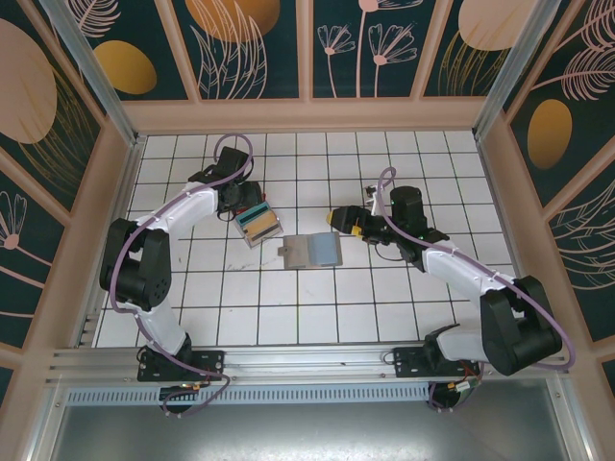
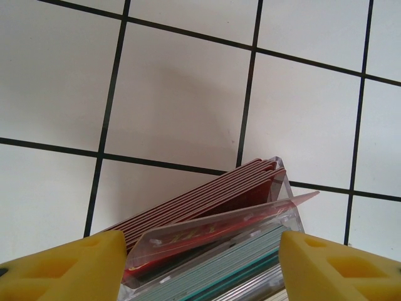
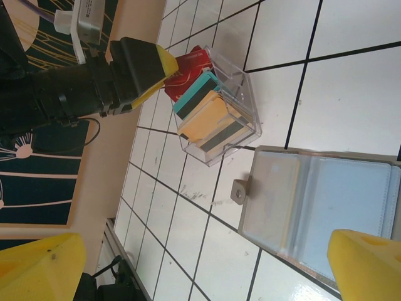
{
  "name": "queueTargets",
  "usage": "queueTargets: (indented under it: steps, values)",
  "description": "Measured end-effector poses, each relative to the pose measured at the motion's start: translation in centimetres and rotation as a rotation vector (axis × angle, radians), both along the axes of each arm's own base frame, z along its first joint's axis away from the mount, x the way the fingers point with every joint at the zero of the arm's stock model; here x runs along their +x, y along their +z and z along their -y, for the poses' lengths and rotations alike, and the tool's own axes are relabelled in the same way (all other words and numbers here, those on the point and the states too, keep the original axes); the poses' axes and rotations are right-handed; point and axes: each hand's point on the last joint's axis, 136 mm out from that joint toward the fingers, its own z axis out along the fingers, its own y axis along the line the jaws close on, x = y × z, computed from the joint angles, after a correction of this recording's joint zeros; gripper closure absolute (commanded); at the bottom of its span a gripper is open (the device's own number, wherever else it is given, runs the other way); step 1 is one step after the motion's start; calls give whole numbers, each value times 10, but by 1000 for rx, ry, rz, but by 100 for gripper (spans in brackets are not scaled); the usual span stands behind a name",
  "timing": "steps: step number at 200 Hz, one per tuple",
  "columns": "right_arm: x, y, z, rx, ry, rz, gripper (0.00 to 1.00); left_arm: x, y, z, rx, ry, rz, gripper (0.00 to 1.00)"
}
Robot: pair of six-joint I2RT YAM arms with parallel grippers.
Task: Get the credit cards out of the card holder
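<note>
White tiled tabletop [image 1: 384,307] with black grout lines, both arm bases at its near edge. Item one, card holder [image 1: 312,251]: grey-blue bifold, lying open and flat near the middle of the tabletop, small tab [image 3: 239,192] sticking out on its left side; the panel beside the tab looks tan, as if a card is still in it, and the other panel is pale blue. Item two, right pincer [image 1: 338,219]: just beyond the holder's far right corner, jaws spread wide with nothing between them, yellow pads [image 3: 366,263] apart over the holder and bare tiles. Item three, clear box [image 1: 258,224]: small see-through plastic tray, just left of and beyond the holder, apart from it, set at an angle to the tile lines. Contents, credit cards [image 3: 207,110] standing on edge in a row: yellow-orange card [image 3: 210,119] with a dark stripe nearest the holder, teal card [image 3: 197,94] behind it, red cards [image 2: 207,197] at the far end. Item four, left pincer [image 2: 202,266]: at the far end of the box, jaws part-way wide and not gripping the box, one yellow pad [image 2: 69,263] to each side, red cards between them
</note>
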Motion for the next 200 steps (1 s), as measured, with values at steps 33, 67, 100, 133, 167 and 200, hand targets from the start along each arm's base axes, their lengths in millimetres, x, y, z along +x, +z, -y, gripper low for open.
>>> queueTargets:
  steps: [33, 67, 100, 133, 167, 200]
  values:
    - [0, 0, 0, 0, 0, 0, 1, 0, 0, -2, 12, 7, 3, 25]
    - [0, 0, 0, 0, 0, -1, 1, -2, 0, -11, 52, 26, -1, 18]
    - [0, -2, 0, -2, 0, -5, 1, -4, 8, -17, 74, 40, 13, 15]
    - [1, -4, 1, -13, -5, -10, 4, -8, 32, -11, 14, 28, 64, 16]
    - [5, -21, 6, -76, -31, -42, 30, -20, 56, 6, -139, 10, 111, 26]
    - [8, -48, 12, -153, -49, -103, 49, -46, 55, 16, -280, 15, 108, 26]
